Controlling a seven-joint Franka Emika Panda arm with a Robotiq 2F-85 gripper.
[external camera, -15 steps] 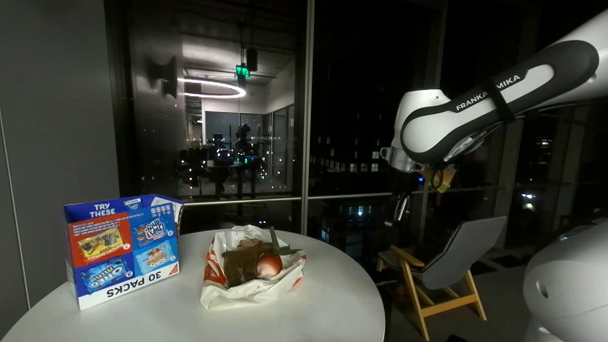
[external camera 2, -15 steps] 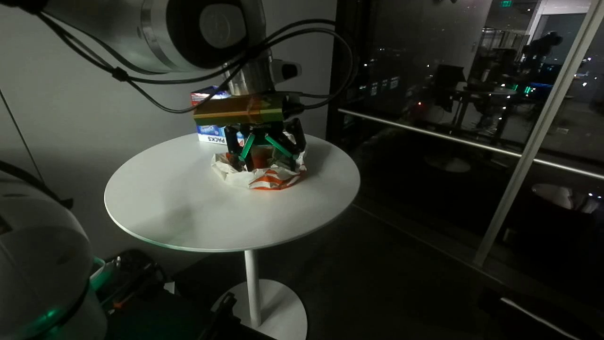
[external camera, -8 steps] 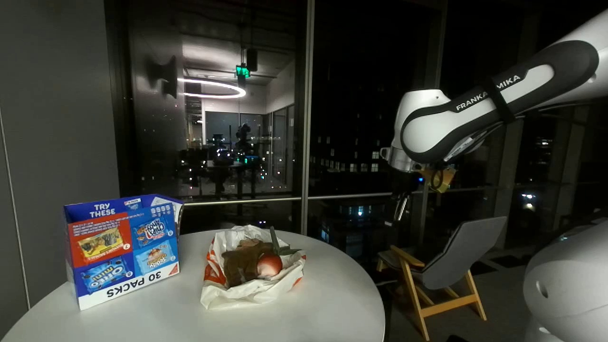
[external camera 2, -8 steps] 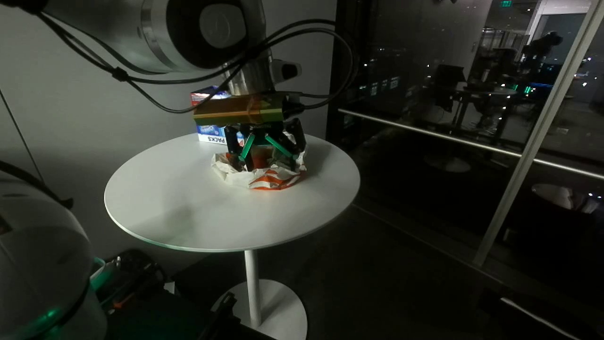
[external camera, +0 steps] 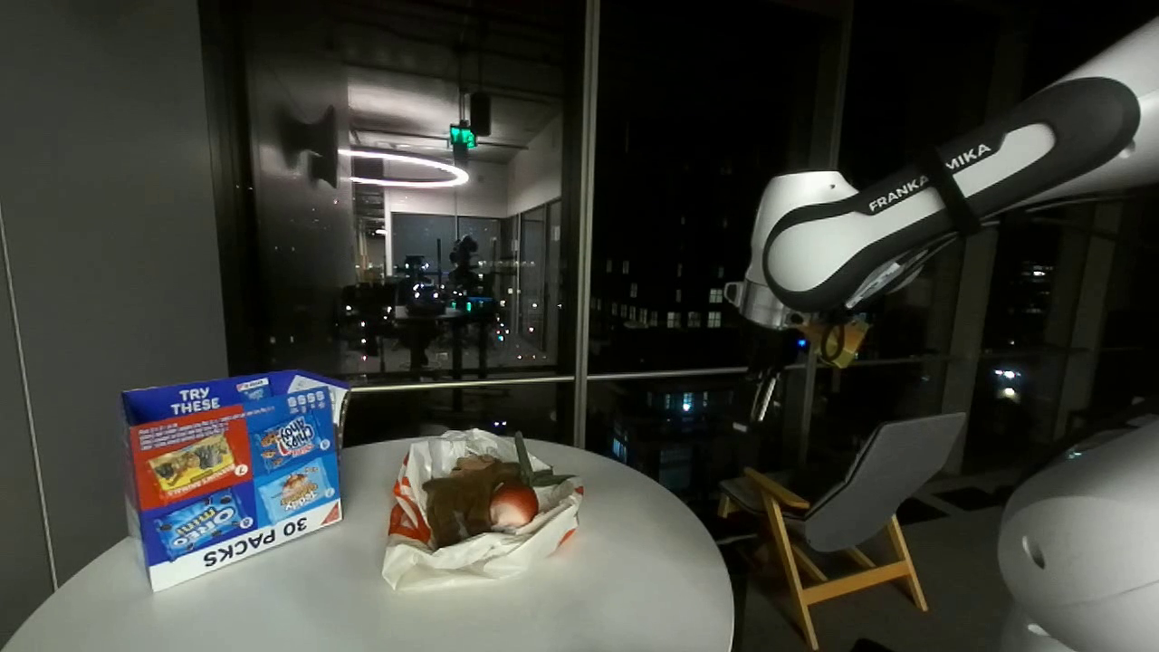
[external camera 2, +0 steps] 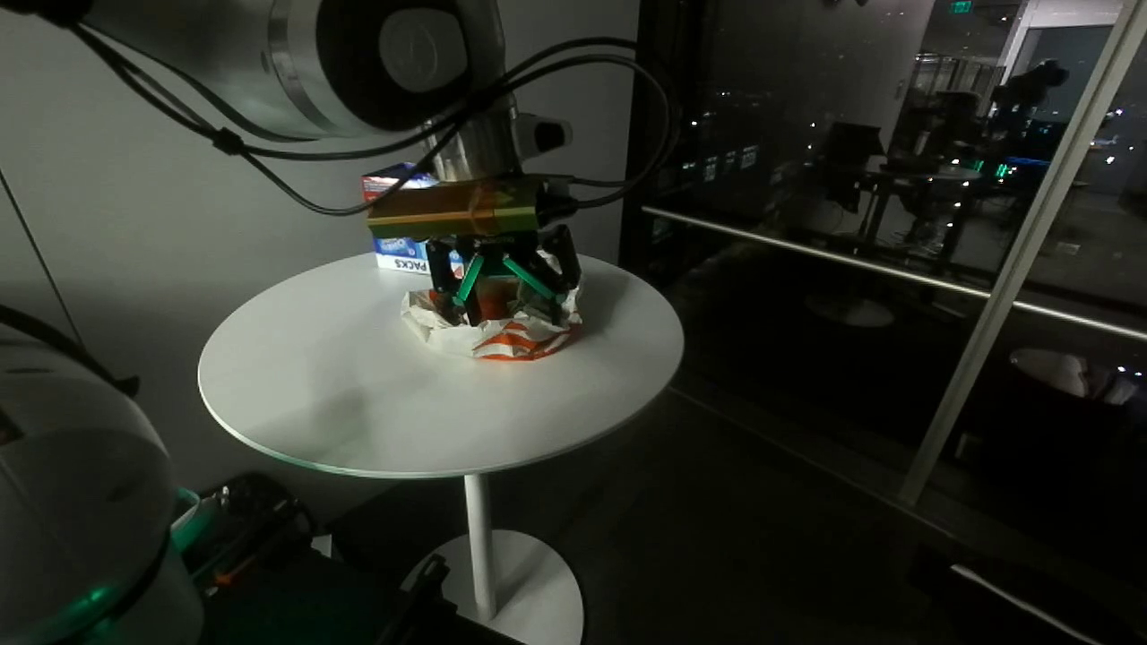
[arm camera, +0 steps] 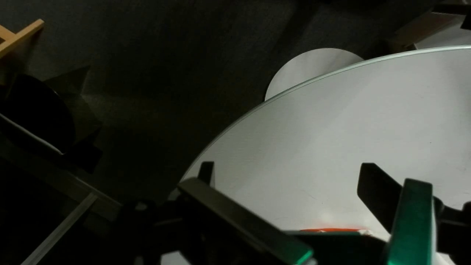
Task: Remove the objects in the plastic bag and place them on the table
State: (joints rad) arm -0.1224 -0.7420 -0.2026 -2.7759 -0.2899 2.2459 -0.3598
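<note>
The bag (external camera: 471, 560) lies lower than the gripper (external camera 2: 514, 313), well apart

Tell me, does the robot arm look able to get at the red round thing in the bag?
Probably yes: the gripper hangs open, and the red round thing looks uncovered on top in the open bag. The brown item close beside it could crowd the grip.

Office-like space, tall windows (external camera: 688, 136), ring lamp (external camera: 412, 158), lit green sign (external camera: 463, 136), lounge chair (external camera: 874, 489)
</note>
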